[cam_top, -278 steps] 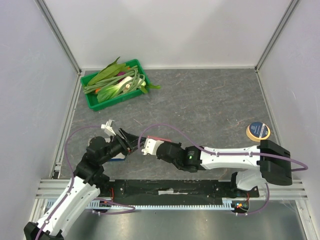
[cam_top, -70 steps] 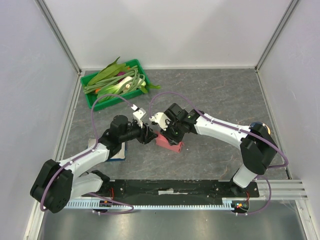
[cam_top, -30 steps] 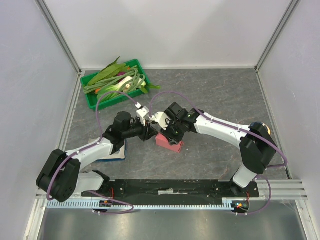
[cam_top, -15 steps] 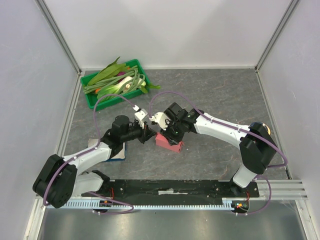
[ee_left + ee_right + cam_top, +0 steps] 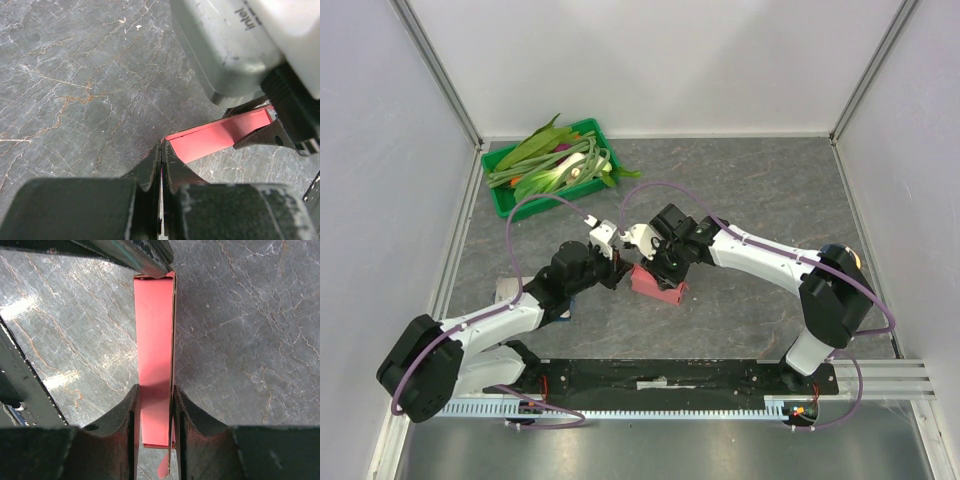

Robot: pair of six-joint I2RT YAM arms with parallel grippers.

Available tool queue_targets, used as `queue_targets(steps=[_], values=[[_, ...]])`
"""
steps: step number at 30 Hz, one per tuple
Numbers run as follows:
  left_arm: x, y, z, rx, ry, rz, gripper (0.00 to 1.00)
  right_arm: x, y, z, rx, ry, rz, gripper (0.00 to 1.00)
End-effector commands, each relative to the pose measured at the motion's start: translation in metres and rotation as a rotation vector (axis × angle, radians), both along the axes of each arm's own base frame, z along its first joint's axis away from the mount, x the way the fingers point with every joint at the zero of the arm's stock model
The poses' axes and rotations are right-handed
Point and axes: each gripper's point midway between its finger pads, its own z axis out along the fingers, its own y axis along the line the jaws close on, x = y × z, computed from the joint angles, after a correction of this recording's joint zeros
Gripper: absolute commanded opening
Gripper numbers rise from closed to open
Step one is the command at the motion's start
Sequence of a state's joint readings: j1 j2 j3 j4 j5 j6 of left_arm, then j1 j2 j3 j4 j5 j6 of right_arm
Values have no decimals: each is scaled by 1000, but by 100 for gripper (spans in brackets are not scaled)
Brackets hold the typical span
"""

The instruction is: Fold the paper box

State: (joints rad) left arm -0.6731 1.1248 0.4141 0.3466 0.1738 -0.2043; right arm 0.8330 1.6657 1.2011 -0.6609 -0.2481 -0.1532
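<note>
The pink-red paper box (image 5: 658, 286) stands as a narrow, partly folded sleeve on the grey table, near the middle. My right gripper (image 5: 655, 264) comes down on it from above; in the right wrist view the box (image 5: 155, 340) runs between the right gripper (image 5: 155, 396) fingers, which press on both its walls. My left gripper (image 5: 621, 271) reaches in from the left. In the left wrist view the left gripper (image 5: 161, 150) is shut, with a thin pink edge pinched at the corner of the box (image 5: 220, 135).
A green tray (image 5: 503, 204) full of leafy vegetables stands at the back left. A roll of tape (image 5: 838, 262) lies at the right. A white-and-blue booklet (image 5: 556, 312) lies under my left forearm. White walls enclose the table.
My left gripper has closed onto the near end of the box, and its arm has shifted slightly toward it. The right gripper has moved down and now grips the box.
</note>
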Motion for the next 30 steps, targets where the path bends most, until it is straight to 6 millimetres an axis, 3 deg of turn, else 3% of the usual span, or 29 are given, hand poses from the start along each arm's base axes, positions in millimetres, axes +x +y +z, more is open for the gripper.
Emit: queue_targets(steps=[1, 10, 16, 20, 30], values=[[-13, -29, 25, -18, -129, -137, 6, -8, -15, -25, -97, 53, -29, 0], [-11, -34, 17, 3, -103, -156, 13, -9, -15, -24, -92, 54, -25, 0], [-9, -37, 24, -11, -114, -157, 10, -10, -13, -23, -83, 59, -21, 0], [-12, -39, 22, -18, -107, -160, 2, -9, -10, -21, -73, 59, -33, 0], [-26, -30, 13, -39, -147, -27, 2, 11, -7, -13, -47, -15, -181, 0]])
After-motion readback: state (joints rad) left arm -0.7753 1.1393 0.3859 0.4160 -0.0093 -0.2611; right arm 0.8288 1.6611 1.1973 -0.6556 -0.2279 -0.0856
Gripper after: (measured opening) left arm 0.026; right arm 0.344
